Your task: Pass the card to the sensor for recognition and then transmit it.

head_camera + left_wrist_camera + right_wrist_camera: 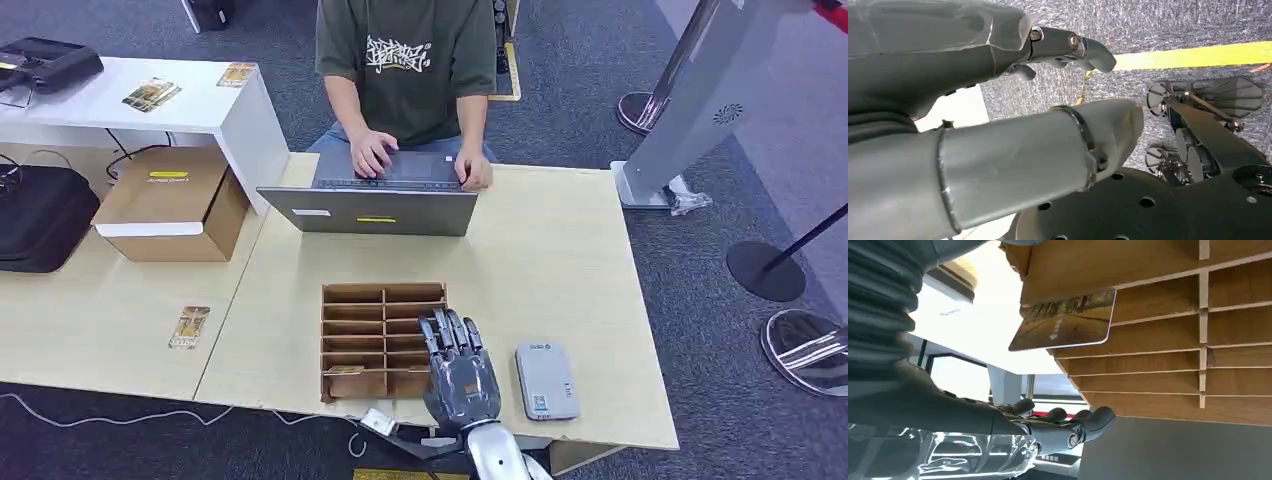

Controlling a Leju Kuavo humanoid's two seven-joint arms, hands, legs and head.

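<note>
On the pale desk (560, 270), lower centre, a card (344, 370) lies long axis sideways in the wooden rack (383, 338); the right hand (458, 368) hovers released, fingers spread; the left hand (998, 100) grasps nothing.

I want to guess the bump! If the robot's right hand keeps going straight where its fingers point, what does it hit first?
That's unclear: the right hand is above the wooden divider box, though its exact height and what it would hit first can't be told.

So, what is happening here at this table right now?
The robot's right hand hovers open over the wooden divided box, holding nothing. One card lies in the box's near left compartment, not yet picked up. The grey card reader lies beside the hand on the table. The left hand hangs by the floor. Opposite, a person types on a laptop.
</note>
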